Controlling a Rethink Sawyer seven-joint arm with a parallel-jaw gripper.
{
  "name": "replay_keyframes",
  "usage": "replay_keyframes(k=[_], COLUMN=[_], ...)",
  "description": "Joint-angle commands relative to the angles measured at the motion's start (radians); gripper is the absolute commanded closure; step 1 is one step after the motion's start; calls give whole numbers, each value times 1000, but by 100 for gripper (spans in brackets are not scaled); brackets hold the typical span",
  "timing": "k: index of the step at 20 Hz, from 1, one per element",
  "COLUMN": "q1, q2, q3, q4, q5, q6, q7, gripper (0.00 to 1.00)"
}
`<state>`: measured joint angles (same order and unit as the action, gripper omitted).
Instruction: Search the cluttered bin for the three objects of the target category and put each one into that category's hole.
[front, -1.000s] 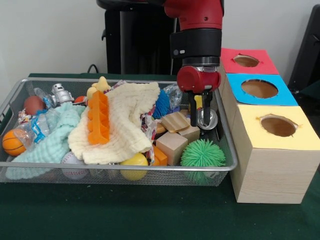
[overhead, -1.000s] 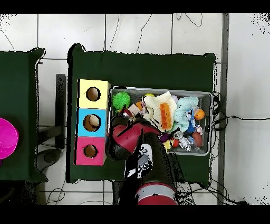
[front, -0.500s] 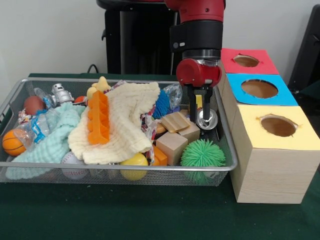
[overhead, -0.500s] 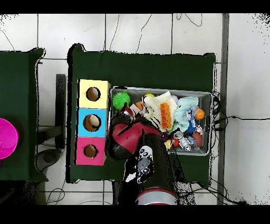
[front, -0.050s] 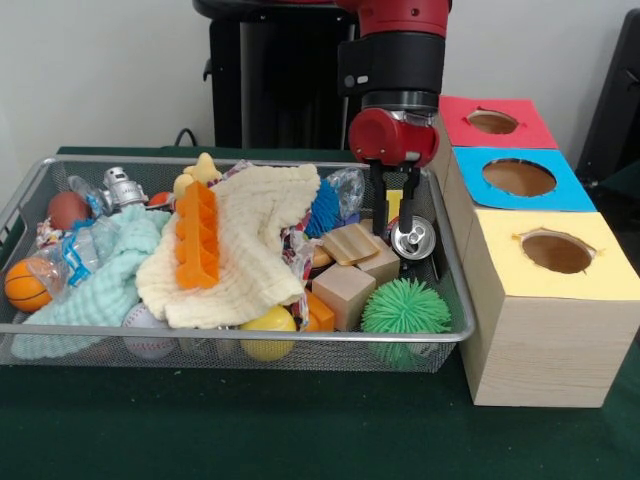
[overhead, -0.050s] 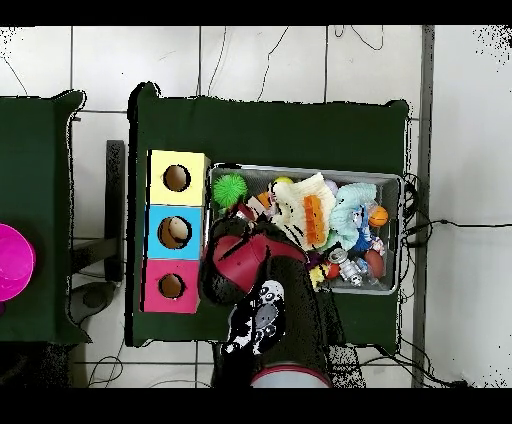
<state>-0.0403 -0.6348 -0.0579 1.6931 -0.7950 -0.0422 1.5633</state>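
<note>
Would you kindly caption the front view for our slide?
Sawyer gripper hovers by a metal can in the cluttered wire bin beside three boxes.

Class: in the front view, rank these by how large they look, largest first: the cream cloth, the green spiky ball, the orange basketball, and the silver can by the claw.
1. cream cloth
2. green spiky ball
3. orange basketball
4. silver can, by the claw. It sits farther back, so it may look smaller than it is.
</note>
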Motion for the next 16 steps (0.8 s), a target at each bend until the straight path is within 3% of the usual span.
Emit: replay_keyframes(k=[1,7,12,16], q1=[93,109,159,171], q2=[61,40,114,151], q3=[-116,-135,-221,-243], q4=[-70,-58,-75,-64], q5=[-32,-54,-9,15], q6=[43,-24,-151,-195], q7=[91,64,90,97], gripper=[0,0,0,0])
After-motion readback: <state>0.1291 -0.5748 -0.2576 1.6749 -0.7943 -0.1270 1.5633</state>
